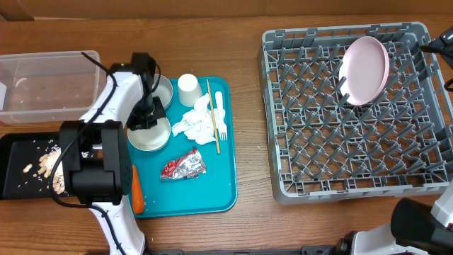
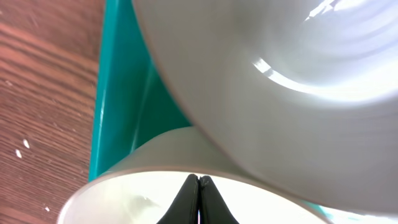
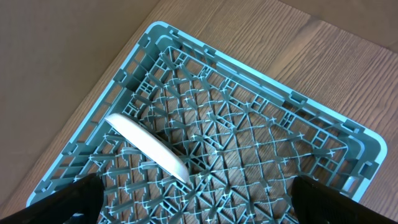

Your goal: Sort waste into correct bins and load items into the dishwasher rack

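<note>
Left arm: your left arm reaches out from the near edge over the teal tray (image 1: 212, 195), wrist bent down, with the left gripper (image 1: 150, 112) lowered between the near bowl (image 1: 145, 137) and the far bowl (image 1: 166, 91).
Left fingers (image 2: 189, 200): pressed together at the near bowl's rim, nothing visible between them.
Waste: carrot (image 1: 137, 191) nearest you, then wrapper (image 1: 182, 166), napkin (image 1: 195, 125) and stick (image 1: 212, 117); crumbs (image 1: 49, 166) in the black tray (image 1: 18, 170).
Right gripper (image 3: 202, 199): spread wide above the rack (image 1: 354, 170).
Plate (image 1: 364, 71): on edge among the far pegs.
</note>
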`<act>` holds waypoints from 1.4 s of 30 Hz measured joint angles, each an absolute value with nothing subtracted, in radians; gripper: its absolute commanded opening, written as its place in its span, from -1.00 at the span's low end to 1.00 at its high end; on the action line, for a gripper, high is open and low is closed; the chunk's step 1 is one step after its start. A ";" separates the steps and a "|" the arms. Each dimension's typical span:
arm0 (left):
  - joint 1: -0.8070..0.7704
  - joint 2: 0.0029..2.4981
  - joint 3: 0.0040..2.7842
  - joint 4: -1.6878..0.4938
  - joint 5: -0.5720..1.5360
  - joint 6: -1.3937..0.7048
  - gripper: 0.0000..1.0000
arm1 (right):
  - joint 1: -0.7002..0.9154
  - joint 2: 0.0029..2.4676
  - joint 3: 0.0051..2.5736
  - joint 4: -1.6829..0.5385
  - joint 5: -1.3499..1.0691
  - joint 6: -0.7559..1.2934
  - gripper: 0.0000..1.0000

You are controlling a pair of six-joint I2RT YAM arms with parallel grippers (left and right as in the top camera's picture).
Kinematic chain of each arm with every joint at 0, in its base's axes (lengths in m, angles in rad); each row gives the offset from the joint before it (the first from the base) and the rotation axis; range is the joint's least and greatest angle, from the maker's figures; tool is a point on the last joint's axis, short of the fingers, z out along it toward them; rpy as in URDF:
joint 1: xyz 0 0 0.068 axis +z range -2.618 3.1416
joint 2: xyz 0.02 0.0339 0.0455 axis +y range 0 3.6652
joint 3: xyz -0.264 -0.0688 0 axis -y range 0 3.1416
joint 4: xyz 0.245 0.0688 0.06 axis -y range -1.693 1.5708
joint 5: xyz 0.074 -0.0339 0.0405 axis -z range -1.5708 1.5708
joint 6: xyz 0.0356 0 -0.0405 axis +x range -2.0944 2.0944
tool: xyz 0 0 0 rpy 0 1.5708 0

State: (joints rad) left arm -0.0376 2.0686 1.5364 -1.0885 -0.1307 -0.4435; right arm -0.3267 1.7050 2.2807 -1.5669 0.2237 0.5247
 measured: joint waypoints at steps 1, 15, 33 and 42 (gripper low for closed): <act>-0.038 2.069 1.562 -1.111 -0.125 -0.444 -0.78 | -0.326 1.705 2.281 -1.567 0.224 0.524 1.00; -0.038 2.065 1.878 -1.381 -0.097 -0.447 -0.49 | -0.327 1.705 2.281 -1.567 0.224 0.524 1.00; -0.057 1.625 1.938 -1.637 0.017 -0.425 0.81 | -0.326 1.705 2.281 -1.567 0.224 0.524 1.00; -0.335 1.624 1.788 -1.593 0.039 -0.412 0.83 | -0.326 1.705 2.281 -1.567 0.224 0.524 1.00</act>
State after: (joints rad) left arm -0.3351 1.6238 1.7882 -1.5932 0.0391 -0.4122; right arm -0.3264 1.7050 2.2807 -1.5673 0.2237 0.5236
